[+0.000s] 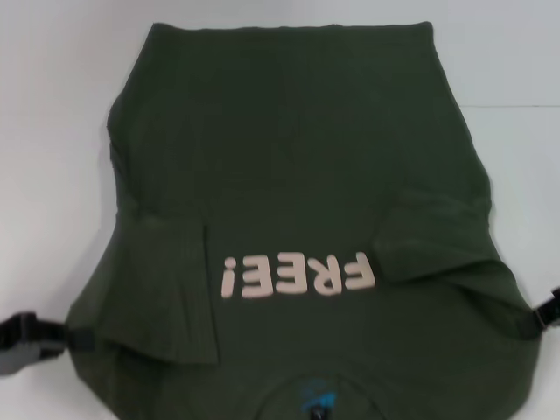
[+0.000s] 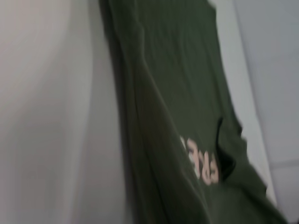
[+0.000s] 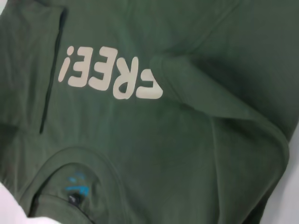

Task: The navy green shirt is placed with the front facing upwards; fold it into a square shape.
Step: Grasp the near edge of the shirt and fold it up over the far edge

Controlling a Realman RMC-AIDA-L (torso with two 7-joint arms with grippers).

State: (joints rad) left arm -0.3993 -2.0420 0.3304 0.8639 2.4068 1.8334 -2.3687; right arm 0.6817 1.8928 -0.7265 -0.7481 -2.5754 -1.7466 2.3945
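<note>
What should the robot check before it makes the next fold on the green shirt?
1. Front faces up: ok, the "FREE!" lettering shows on the navy green shirt.
2. Both sleeves folded in over the body: ok, left sleeve, right sleeve.
3. Collar nearest the robot: ok.
4. Left gripper at the shirt's left edge: ok; its grip: cannot tell.
5. Right gripper at the right edge: ok; its grip: cannot tell.
6. Cloth flat: not ok, creases near the sleeves.
</note>
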